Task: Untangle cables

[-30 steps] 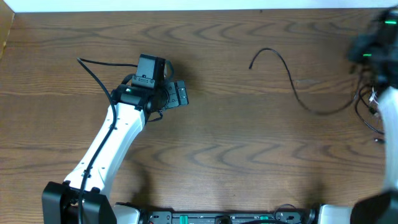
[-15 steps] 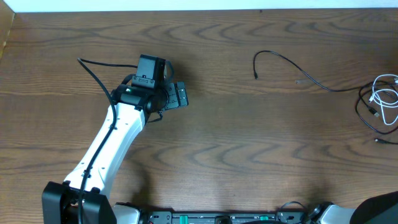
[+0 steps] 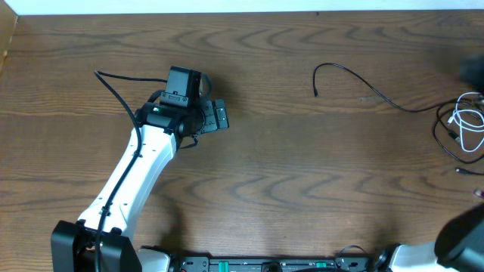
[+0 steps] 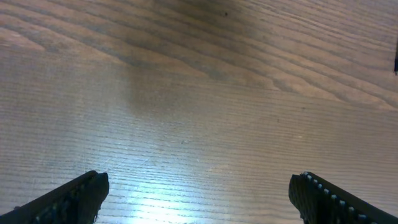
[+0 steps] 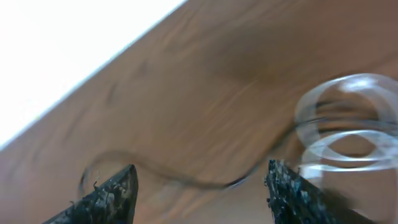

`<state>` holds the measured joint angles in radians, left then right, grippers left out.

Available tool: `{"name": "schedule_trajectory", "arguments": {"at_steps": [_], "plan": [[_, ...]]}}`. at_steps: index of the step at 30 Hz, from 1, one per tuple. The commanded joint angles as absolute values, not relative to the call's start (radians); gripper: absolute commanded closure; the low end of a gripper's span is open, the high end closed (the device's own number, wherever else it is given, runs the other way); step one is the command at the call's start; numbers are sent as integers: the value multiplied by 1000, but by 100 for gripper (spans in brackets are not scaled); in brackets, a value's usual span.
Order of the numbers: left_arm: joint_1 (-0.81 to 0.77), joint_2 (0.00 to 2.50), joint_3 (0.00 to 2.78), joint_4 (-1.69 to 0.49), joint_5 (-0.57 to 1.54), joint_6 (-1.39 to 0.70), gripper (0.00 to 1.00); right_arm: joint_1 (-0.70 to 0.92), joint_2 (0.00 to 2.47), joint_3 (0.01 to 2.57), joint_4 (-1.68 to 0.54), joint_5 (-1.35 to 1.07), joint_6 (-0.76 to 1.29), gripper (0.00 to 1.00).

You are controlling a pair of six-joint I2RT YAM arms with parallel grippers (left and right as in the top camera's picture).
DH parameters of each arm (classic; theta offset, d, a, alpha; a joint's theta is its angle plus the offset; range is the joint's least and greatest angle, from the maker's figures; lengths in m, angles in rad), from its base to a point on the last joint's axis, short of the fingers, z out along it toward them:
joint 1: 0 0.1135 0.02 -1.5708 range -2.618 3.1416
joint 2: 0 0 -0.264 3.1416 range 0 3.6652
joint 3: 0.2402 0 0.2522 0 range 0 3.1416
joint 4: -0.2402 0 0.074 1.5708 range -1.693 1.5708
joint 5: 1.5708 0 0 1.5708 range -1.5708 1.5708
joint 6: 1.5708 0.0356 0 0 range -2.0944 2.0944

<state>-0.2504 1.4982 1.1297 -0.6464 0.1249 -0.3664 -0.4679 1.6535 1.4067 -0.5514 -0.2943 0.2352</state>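
Observation:
The black cable (image 3: 363, 93) lies on the table at the right, its plug end (image 3: 315, 92) pointing to the front and its far end running into the white cable's coil (image 3: 473, 125) at the right edge. The right wrist view is blurred; it shows the black cable (image 5: 186, 178) and the white coil (image 5: 348, 124) on the wood beyond my right gripper (image 5: 200, 167), which is open with nothing between its fingers. My left gripper (image 3: 219, 115) rests left of centre, far from both cables. It is open (image 4: 199, 179) over bare wood.
The left arm (image 3: 128, 177) stretches from the front left corner to the table's middle. A dark blur of the right arm (image 3: 473, 69) shows at the right edge above the coil. The table's back edge (image 3: 227, 13) meets a white wall.
My right gripper has gone from shut to open. The black cable's left end has slid a little to the right and the cable lies flatter. The left arm has not moved.

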Motion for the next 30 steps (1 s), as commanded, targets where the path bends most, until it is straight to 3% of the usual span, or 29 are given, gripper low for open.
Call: {"name": "schedule_trajectory", "arguments": {"at_steps": [1,5,9,13,19,24,26,30], "plan": [[-245,1496,1129,-648,119,-369,2,-332,1720,1406,-561,-385,114,36],[-245,1496,1129,-651,119,-369,2,-150,1814,1406,-542,-368,27,32],[-245,1496,1129,-651,119,-369,2,11,1906,1406,-501,-247,1,37],[-245,1496,1129,-651,119,-369,2,133,1985,1406,-437,-125,-14,31],[-245,1496,1129,-655,119,-369,2,252,2083,1406,-330,137,-13,30],[-245,1496,1129,-658,119,-369,2,276,2141,1406,-298,155,9,35],[-245,1496,1129,-658,119,-369,2,277,2163,1406,-299,154,42,43],[-245,1496,1129,-658,119,-369,2,277,2173,1406,-310,147,93,79]]}}
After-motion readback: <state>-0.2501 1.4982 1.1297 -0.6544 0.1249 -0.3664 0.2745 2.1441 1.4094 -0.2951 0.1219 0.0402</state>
